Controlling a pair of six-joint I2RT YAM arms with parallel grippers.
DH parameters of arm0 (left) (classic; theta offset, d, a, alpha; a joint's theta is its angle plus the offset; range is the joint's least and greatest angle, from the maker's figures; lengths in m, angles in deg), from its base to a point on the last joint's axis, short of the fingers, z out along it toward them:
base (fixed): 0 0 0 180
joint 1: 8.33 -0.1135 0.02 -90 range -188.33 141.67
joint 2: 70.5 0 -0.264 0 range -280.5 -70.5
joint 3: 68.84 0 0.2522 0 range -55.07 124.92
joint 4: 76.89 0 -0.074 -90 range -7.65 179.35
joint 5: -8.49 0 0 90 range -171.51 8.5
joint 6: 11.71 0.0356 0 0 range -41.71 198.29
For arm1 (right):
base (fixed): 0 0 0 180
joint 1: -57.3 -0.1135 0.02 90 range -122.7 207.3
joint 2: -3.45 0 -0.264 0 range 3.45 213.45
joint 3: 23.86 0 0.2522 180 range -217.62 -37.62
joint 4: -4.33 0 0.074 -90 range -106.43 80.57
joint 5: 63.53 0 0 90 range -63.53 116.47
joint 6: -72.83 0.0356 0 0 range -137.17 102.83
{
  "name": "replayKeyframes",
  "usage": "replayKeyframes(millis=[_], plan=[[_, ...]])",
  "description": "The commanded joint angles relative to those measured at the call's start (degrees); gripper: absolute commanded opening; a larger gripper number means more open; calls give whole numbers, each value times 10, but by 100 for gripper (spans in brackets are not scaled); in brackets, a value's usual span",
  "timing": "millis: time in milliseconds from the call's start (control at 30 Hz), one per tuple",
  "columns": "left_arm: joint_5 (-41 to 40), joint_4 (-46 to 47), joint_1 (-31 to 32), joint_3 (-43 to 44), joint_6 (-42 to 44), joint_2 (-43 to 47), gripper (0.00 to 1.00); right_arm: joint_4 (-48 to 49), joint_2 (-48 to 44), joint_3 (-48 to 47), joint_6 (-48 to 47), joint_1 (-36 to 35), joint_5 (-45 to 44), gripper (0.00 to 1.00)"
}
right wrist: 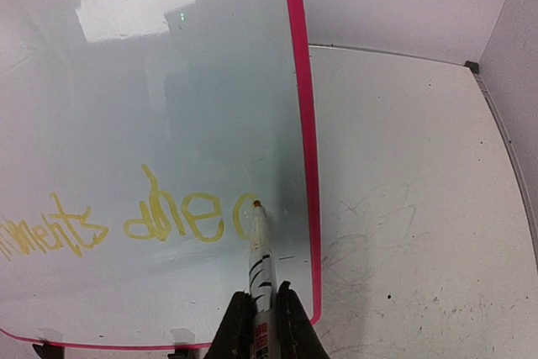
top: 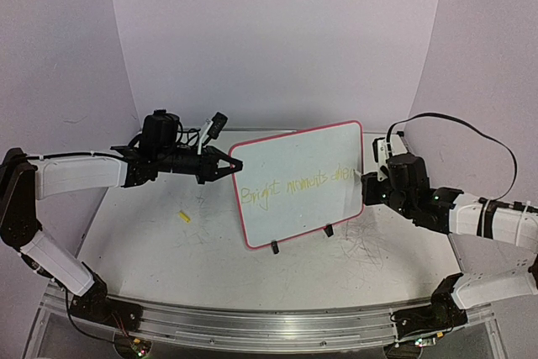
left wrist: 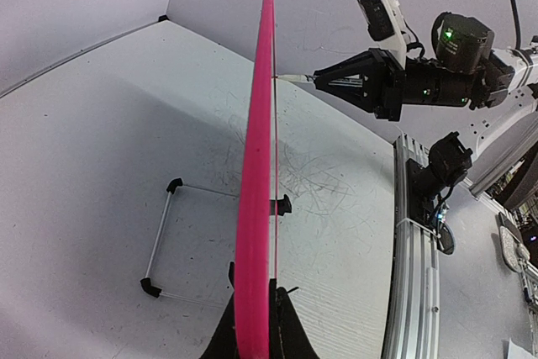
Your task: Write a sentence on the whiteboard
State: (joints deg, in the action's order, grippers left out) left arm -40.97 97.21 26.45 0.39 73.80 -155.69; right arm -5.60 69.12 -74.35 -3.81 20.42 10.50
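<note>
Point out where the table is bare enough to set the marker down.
Widest bare table: in front of the whiteboard, between its black feet and the metal rail, right of the small yellow piece. Crowded: both board edges, where the left gripper clamps and the right gripper holds the marker.

The sentence (right wrist: 160, 220) runs off the right wrist view's left edge, its first word lost. The left wrist sees the whiteboard (left wrist: 256, 208) edge-on, face hidden. A yellow bit (top: 183, 217) is too small to name.
</note>
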Motion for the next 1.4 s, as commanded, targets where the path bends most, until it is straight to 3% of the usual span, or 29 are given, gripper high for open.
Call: replayKeyframes(millis=[0,867,1133,1367], plan=[[-44,-54,2,-4,77,-14,0,23,-6,-13,-2,3,-5,0],[-48,-54,2,-5,77,-11,0,-28,5,-4,31,3,-10,0],[-51,-55,2,-5,77,-13,0,-35,-53,6,27,3,0,0],[-50,-55,2,-5,75,-13,0,-37,-41,-5,26,18,0,0]])
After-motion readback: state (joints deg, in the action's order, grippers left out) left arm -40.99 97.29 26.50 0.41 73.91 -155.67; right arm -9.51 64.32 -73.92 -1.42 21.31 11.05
